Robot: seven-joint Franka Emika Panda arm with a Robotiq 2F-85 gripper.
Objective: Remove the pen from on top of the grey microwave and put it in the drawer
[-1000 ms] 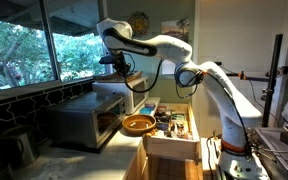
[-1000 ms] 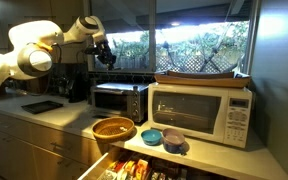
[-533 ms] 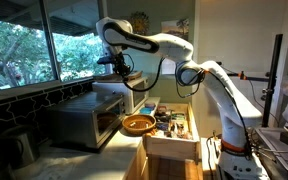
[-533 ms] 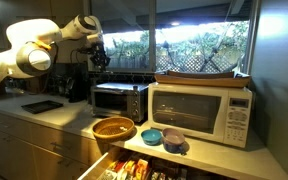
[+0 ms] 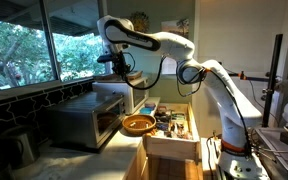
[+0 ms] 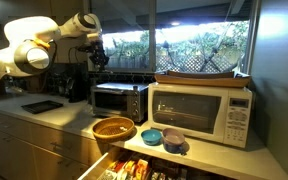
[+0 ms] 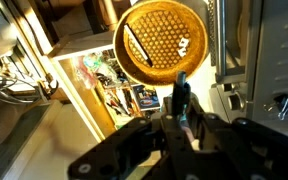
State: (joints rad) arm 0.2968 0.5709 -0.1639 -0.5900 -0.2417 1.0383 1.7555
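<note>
1. Step: carry phase. The pincer (image 7: 181,113) looks clamped on a slim dark thing with a bluish bit, which I take to be the pen (image 7: 181,92). The fingers are blurred, so that grip is a judgement.
2. Pen location: in the pincer, in the air and off the grey microwave (image 5: 82,122). In both exterior views the pincer hangs well above the microwave top, near the window. The pen is too small to make out there.
3. Pen axis: in the wrist view its long axis runs roughly up-down in the picture. One end pokes out past the fingertips toward the wooden bowl (image 7: 164,45). I cannot tell which end is the tip. Its tilt against the desk (image 6: 69,115) is unclear too.
4. Target: the drawer (image 5: 170,147) stands pulled open at the desk front, already crowded with small items. The bowl sits on the desk between the grey microwave and the drawer.
5. Next move, my read: swing the arm away from the window, over the bowl, until the pincer is above the open drawer. Then lower it and spread the fingers.
6. Needs: drop point inside the drawer walls, not over the bowl or the desk edge. Turning the pen's long axis along the drawer's length would help it lie flat among the clutter.
7. Risk: a thin pen held near one end could swivel or slip during the swing.
</note>
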